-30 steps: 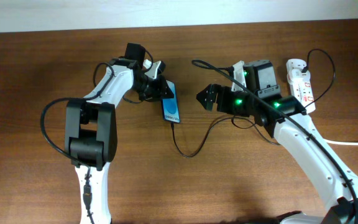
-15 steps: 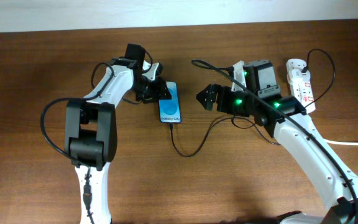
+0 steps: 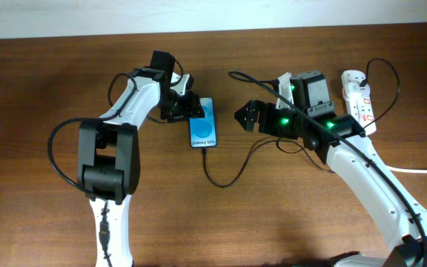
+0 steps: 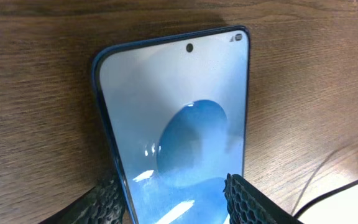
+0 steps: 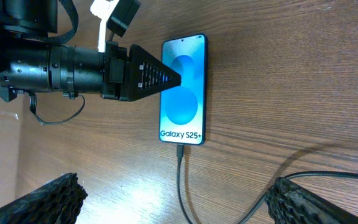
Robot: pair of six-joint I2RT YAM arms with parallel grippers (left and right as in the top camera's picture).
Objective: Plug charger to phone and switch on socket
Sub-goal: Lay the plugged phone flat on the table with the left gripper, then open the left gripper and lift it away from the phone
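The phone (image 3: 204,126) lies flat on the wooden table, blue screen up, also seen in the left wrist view (image 4: 179,106) and right wrist view (image 5: 183,93). My left gripper (image 3: 190,109) is at its upper end, its jaws at the phone's left long edge (image 4: 173,190). The black charger cable (image 3: 221,182) has its plug tip (image 5: 179,150) in the phone's lower end. It loops right under my right arm towards the white socket strip (image 3: 358,100). My right gripper (image 3: 245,116) is wide open and empty, right of the phone, above the cable (image 5: 176,202).
The socket's thick white cord (image 3: 421,170) runs off the right edge. The cable arcs above the strip (image 3: 382,65). The table's far edge meets a white wall (image 3: 213,15). My left arm (image 3: 110,148) stretches down the left side.
The phone went from tilted on its edge to lying flat with the screen up, turned by my left gripper. The right arm has not moved.
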